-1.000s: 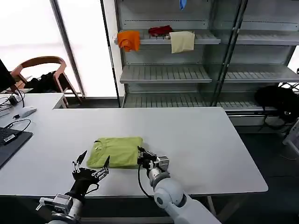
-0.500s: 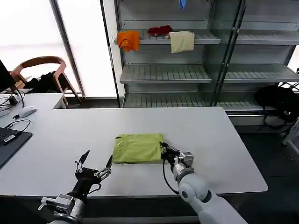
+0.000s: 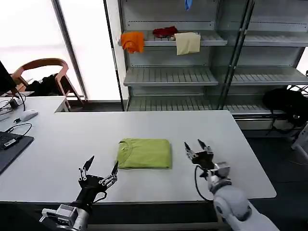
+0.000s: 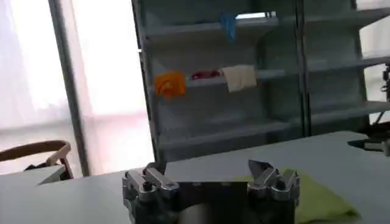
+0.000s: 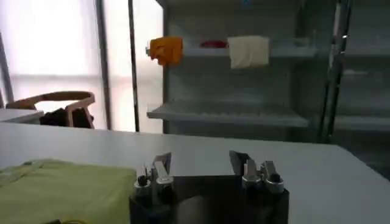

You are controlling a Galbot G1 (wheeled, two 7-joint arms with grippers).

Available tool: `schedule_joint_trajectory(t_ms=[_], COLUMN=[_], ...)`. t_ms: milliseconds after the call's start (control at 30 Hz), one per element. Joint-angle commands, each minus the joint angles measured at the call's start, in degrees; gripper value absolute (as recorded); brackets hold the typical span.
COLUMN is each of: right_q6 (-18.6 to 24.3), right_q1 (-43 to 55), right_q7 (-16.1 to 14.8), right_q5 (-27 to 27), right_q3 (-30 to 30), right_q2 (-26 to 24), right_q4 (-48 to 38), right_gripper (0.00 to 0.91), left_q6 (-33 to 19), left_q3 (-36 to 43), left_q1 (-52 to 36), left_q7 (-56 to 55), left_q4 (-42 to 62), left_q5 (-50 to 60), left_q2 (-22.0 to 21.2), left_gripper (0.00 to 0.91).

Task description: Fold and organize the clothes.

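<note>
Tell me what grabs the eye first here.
The folded lime-green T-shirt lying mid-table, bright against the white top. Flanking it, apart from it, the left gripper and right gripper, both with jaws open. Behind, an orange cloth and a cream cloth hang from the shelf.

White table in foreground. Grey metal shelving behind, holding orange cloth and cream cloth. Bright windows left; wooden chair beneath.

We see a broad white rectangular table carrying a folded lime-green T-shirt of thin fabric (neatly squared, collar toward the left edge), lying midway along, nearer the front edge than the back.
</note>
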Motion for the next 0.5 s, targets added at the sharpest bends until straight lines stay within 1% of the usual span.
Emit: schedule_joint_trajectory(t_ms=[33, 100, 167, 200, 267, 333, 433, 500], right_q6=[12.84, 17.35, 20.68, 22.33, 23.99, 27.15, 29.65, 33.00], right_q1=[-28.96, -33.10, -36.99, -39.13, -41.45, -43.89, -47.26, -49.67], right_q7=[3.06, 3.93, 4.58, 5.49, 6.06, 6.44, 5.98, 5.72], right_q5=[0.69, -1.46, -3.01, -3.74, -5.15, -6.93, -8.47, -10.98], right_q3=[22.44, 22.81, 22.53, 22.24, 21.96, 21.84, 21.88, 21.43], right_q2=[-6.93, -5.21, -3.76, -3.11, -2.53, -2.54, -2.68, -2.42], right_q4=[17.37, 18.44, 18.76, 18.55, 17.95, 16.98, 16.54, 16.34], right_gripper=[0.907, 0.907, 0.907, 0.907, 0.907, 0.907, 0.907, 0.907], left_q6=[-9.60, -13.21, -15.46, -16.67, -17.58, -18.47, -18.86, -18.86], left_q3=[2.59, 3.04, 3.32, 3.26, 2.97, 2.29, 1.67, 1.40], left_q1=[4.33, 6.54, 8.77, 9.95, 11.24, 12.11, 12.71, 13.16], left_q7=[-1.81, -2.33, -3.71, -4.32, -4.94, -5.45, -6.52, -7.50], left_q4=[0.64, 1.51, 2.05, 2.26, 2.35, 2.44, 2.55, 2.56], left_q5=[0.13, 0.27, 1.09, 1.32, 1.31, 1.43, 1.14, 0.38], left_q2=[-0.76, -1.09, -1.24, -1.24, -1.05, -0.74, -0.31, 0.09], left_gripper=[0.907, 0.907, 0.907, 0.907, 0.907, 0.907, 0.907, 0.907])
